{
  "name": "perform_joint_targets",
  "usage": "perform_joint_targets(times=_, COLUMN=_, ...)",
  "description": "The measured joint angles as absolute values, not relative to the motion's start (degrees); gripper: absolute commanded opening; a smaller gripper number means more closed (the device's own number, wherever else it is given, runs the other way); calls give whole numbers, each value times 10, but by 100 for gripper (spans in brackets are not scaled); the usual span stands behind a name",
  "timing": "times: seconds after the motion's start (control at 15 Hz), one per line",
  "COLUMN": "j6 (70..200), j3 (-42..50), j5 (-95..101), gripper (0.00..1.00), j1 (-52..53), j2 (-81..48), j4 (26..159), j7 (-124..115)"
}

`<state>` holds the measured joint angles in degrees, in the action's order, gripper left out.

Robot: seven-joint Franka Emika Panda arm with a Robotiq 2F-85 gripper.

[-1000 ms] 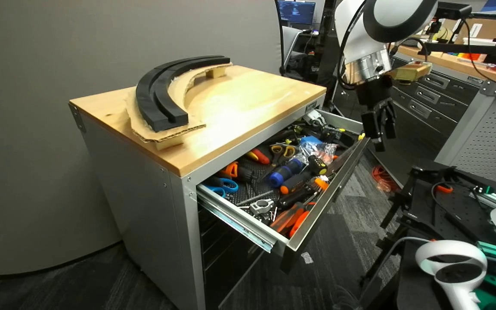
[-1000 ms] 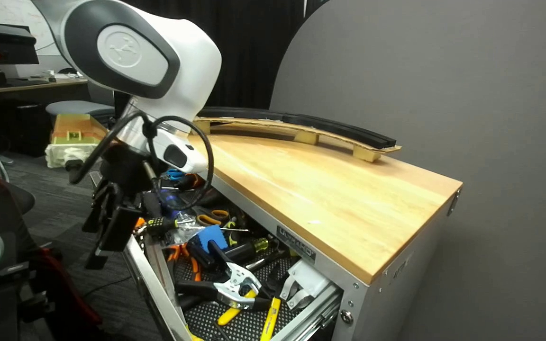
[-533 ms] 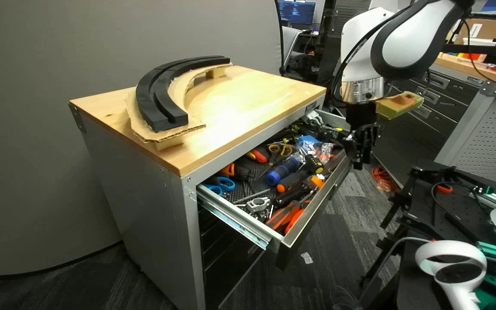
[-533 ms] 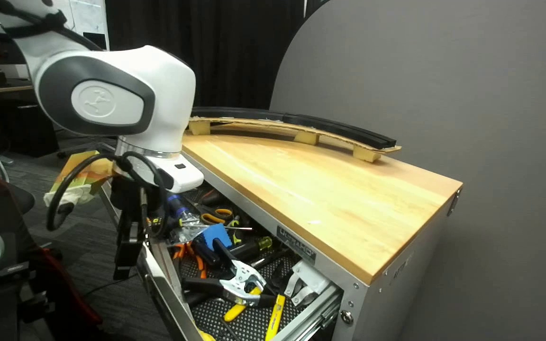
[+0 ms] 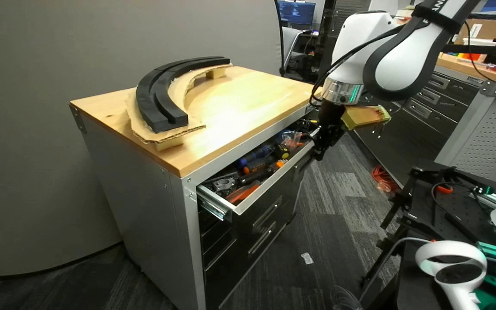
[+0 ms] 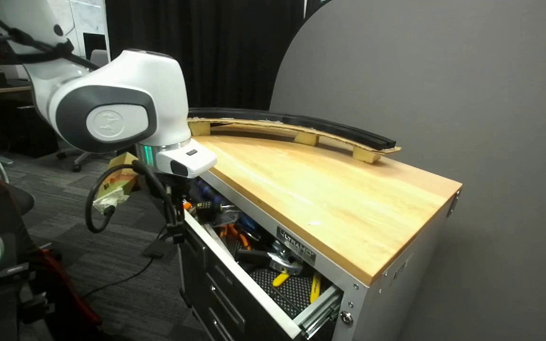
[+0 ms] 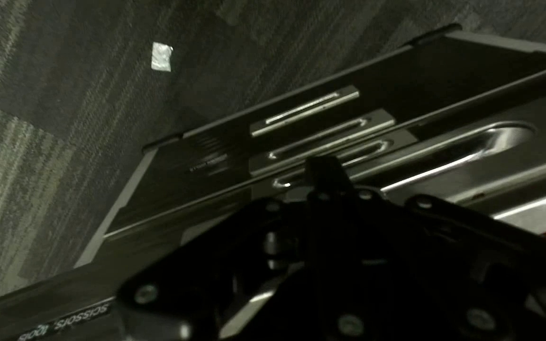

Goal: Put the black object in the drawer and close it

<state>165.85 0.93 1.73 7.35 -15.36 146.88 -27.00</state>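
The drawer (image 5: 276,176) (image 6: 249,279) is partly pulled out at the top of the wood-topped cabinet, with its dark front and silver handle (image 7: 462,154) seen from above in the wrist view. Among the tools inside lies a stubby black item with a yellow spot, apparently the black object (image 5: 281,151) (image 6: 205,206). My gripper (image 5: 318,151) (image 6: 176,231) is at the drawer's front edge, toward one end, and seems to touch it. In the wrist view its dark fingers (image 7: 327,173) are together, with nothing seen between them.
A large curved black piece (image 5: 162,97) rests on cardboard on the wooden top (image 5: 248,99). Pliers and several other tools fill the drawer. A black cart with a white controller (image 5: 451,262) stands in front; a dark tool chest (image 5: 403,125) is beyond.
My gripper went from open to shut while coming down and in toward the cabinet. The drawer has slid a good way inward, and the tools moved with it.
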Motion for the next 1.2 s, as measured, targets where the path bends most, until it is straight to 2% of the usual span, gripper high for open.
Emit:
perform_joint_targets(times=0.8, j6=1852, j3=173, j5=-17, gripper=0, j1=307, j2=-284, j4=1380, j7=-261)
perform_joint_targets(times=0.87, j6=1857, j3=186, j5=-29, gripper=26, j1=325, j2=-286, j4=1382, j7=-255)
perform_joint_targets(times=0.93, j6=1858, j3=199, j5=-39, gripper=27, j1=342, j2=-287, j4=1383, j7=-247)
perform_joint_targets(times=1.07, j6=1844, j3=207, j5=-46, gripper=40, j1=359, j2=-280, j4=1384, j7=-225)
perform_joint_targets(times=1.2, j6=1767, j3=201, j5=-41, gripper=57, j1=357, j2=-247, j4=1386, j7=-188)
